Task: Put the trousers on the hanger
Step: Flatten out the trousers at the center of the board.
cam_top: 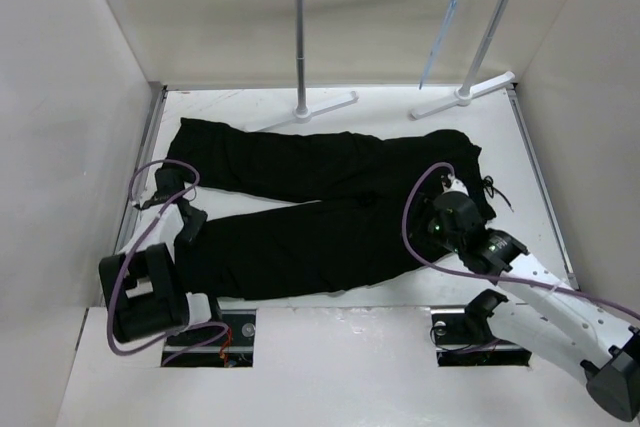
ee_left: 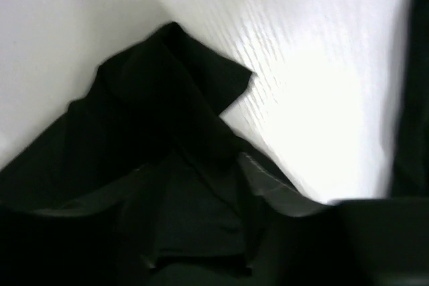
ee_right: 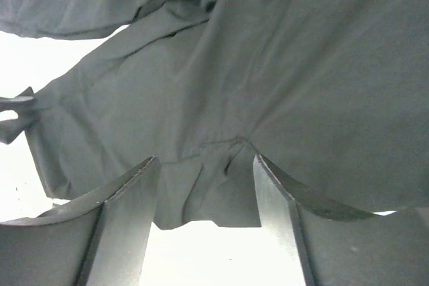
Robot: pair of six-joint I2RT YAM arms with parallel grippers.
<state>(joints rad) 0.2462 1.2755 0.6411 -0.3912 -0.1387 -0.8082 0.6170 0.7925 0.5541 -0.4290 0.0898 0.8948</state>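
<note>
**Overhead view.** The trousers (cam_top: 320, 212) lie flat on the white desk (cam_top: 390, 112). The waist points toward 3 o'clock and both legs run toward 9 o'clock, with a narrow wedge of bare desk between them. The hanger (cam_top: 441, 37) hangs from the rail of a white rack (cam_top: 301, 47) at 1 o'clock, well apart from the trousers. The rack's feet stand on the desk at 12 o'clock, just beyond the far leg. Pale walls close the desk on three sides. The left gripper (cam_top: 188, 219) sits on the cuff of the near leg at 9 o'clock. The right gripper (cam_top: 447, 219) hovers above the waist end at 4 o'clock, near the drawstring (cam_top: 495, 192), which trails onto the desk. Purple cables (cam_top: 415, 212) loop over both arms.

**Left wrist view.** This view shows the cuff corner, folded to a point against the bright desk. The picture is dark and blurred and the gripper merges with the cloth, but it is partly open.

**Right wrist view.** The two fingers (ee_right: 124, 219) stand apart, released. A wrinkled edge of the trousers lies in the gap between their tips.
</note>
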